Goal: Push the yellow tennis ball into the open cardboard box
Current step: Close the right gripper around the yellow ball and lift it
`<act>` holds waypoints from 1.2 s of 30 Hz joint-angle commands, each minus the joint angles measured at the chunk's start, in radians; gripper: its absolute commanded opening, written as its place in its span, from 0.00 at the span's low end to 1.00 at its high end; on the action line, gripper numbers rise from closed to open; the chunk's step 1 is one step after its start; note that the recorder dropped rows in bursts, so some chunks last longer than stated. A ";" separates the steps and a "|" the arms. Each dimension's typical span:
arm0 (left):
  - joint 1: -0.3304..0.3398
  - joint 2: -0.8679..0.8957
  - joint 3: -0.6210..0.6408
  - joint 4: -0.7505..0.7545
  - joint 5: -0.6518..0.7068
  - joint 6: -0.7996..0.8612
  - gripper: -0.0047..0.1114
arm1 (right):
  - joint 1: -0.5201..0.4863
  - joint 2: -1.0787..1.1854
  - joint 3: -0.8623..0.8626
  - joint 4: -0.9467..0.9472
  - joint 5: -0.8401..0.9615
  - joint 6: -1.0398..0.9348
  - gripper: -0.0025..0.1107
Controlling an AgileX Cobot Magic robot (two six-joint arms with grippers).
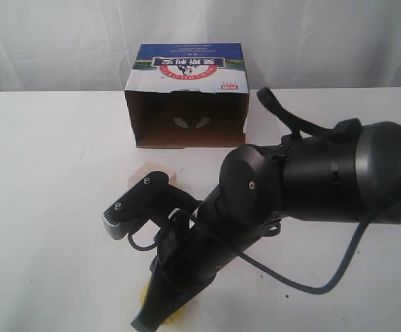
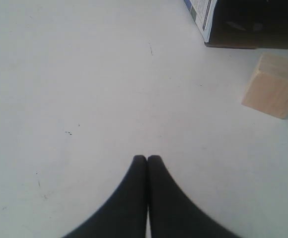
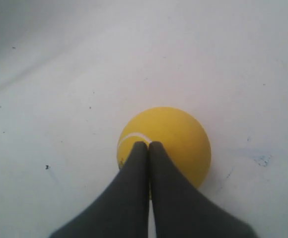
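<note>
White tabletop point(image 1: 48, 173) fills the scene, with a pale curtain point(image 1: 48, 41) hanging behind it. Close to the front edge lies the yellow tennis ball point(image 3: 170, 130), round and matte, with a pale seam curving across it. In the exterior view it is mostly hidden under the arm.

The right gripper point(image 3: 148, 144) has its two dark, tapered fingers pressed together with nothing between them. Their joined tip sits over the ball's upper face, though I cannot tell whether it touches. Closed into one blunt wedge like this, it probably serves as a pusher rather than a grasper.

Farther back, the pale wooden cube point(image 1: 151, 169), smooth and square-edged, lies near the line from ball to carton and could deflect a roll. The open cardboard box point(image 1: 187, 97) lies at the back with its dark mouth turned toward the ball, ready to receive it.

The left gripper point(image 2: 147, 157) is likewise closed and empty over bare table.
</note>
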 commanded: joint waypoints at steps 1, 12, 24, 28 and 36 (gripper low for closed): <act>-0.007 0.001 0.008 0.003 0.016 -0.005 0.04 | 0.004 0.007 -0.006 0.005 0.005 -0.002 0.02; -0.007 0.001 0.008 0.003 0.016 -0.005 0.04 | 0.004 0.039 -0.006 -0.001 -0.008 -0.002 0.02; -0.007 0.001 0.008 0.003 0.017 -0.005 0.04 | 0.004 0.033 -0.006 -0.234 -0.002 0.190 0.02; -0.007 0.001 0.008 0.003 0.017 -0.005 0.04 | 0.001 0.020 -0.006 -0.361 0.002 0.273 0.02; -0.007 0.001 0.008 0.003 0.017 -0.005 0.04 | -0.086 -0.032 -0.006 -0.465 -0.022 0.403 0.02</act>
